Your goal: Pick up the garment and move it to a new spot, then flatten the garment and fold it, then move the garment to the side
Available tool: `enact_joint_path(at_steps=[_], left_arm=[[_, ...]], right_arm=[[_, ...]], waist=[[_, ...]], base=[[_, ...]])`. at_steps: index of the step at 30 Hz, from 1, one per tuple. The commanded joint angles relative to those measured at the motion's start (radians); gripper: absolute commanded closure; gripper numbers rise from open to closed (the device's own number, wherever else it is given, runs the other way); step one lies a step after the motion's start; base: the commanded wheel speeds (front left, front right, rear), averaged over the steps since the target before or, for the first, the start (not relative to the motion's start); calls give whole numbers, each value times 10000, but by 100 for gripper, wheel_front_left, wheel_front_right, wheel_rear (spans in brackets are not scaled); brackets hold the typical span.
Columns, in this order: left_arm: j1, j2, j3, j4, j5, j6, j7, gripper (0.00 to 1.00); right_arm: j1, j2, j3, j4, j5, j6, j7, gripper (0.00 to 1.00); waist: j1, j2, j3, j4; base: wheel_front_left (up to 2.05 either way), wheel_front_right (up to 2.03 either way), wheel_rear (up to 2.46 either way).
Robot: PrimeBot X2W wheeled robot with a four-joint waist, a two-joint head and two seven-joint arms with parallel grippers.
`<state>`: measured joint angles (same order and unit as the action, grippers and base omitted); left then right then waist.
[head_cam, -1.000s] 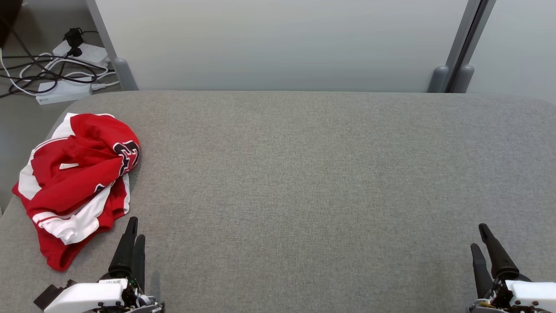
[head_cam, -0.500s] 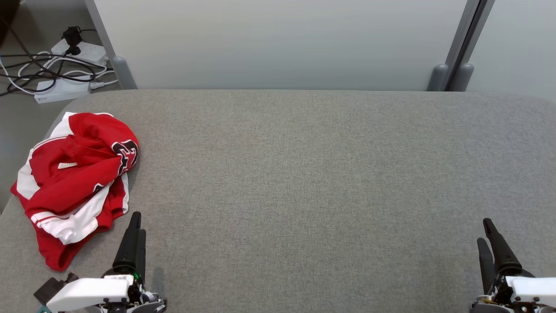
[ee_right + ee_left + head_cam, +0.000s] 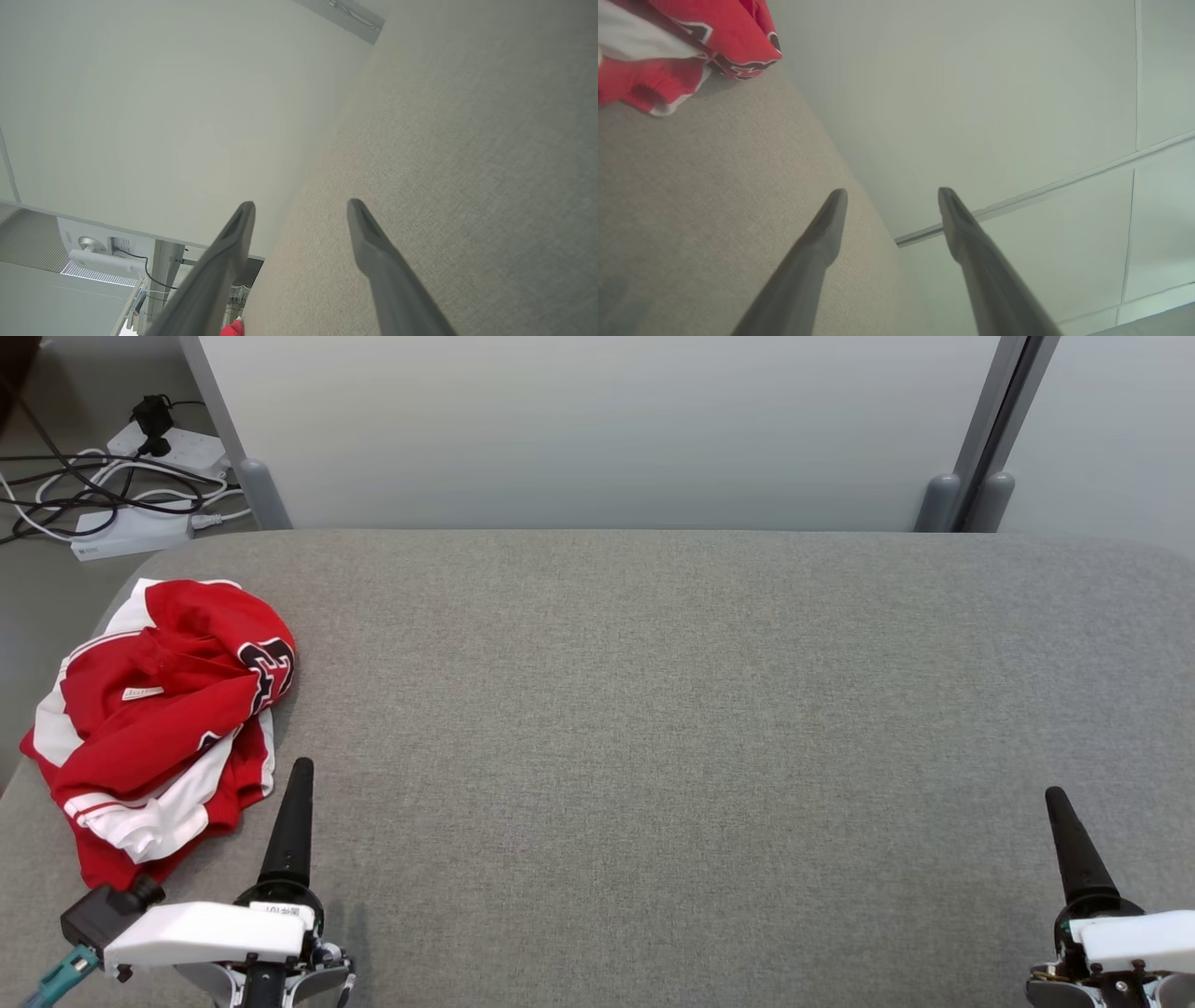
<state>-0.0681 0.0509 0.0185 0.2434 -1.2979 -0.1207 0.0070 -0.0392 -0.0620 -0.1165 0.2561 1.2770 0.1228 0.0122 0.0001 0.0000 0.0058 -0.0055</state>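
Left gripper [image 3: 299, 775], over the table's [image 3: 653, 709] near edge close to its left corner, has crept forward in the last second and rolled on its wrist. From the head its two fingers now stack into one dark spike where they showed side by side before. Its wrist view shows the fingers [image 3: 822, 233] apart with nothing between them. Right gripper [image 3: 1060, 803], at the table's near right corner, has made the same roll and a smaller advance, and its fingers [image 3: 369, 238] likewise stand apart and empty. Garment [image 3: 159, 728], a crumpled red and white heap, lies along the table's left edge about midway, touched by neither gripper. Its slight drift in the head view goes with the whole picture, so I judge that the camera moved and not the cloth. The pickup looks only just begun: the left arm seems to be lining up its reach and must yet swing toward the table's left edge before closing.
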Motion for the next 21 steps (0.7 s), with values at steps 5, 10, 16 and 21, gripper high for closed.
enact_joint_path(at_steps=[5,10,16,21], left_arm=[[-664,175,120,-492,1429,-24,-230,0],[-734,301,64,-552,2492,34,-377,0],[-760,462,-104,-619,3590,105,-553,0],[-795,617,-255,-630,4394,202,-701,0]], right_arm=[[-536,-342,161,-565,-1687,48,-288,0],[-545,-412,259,-693,-2775,50,-434,0],[-507,-464,367,-796,-3925,52,-611,0],[-460,-489,484,-802,-4730,54,-758,0]], waist=[[-1,0,-7,-24],[-1,0,-12,-45],[-1,0,-16,-62],[-1,0,-28,-65]], base=[[0,0,0],[0,0,0],[0,0,0],[0,0,0]])
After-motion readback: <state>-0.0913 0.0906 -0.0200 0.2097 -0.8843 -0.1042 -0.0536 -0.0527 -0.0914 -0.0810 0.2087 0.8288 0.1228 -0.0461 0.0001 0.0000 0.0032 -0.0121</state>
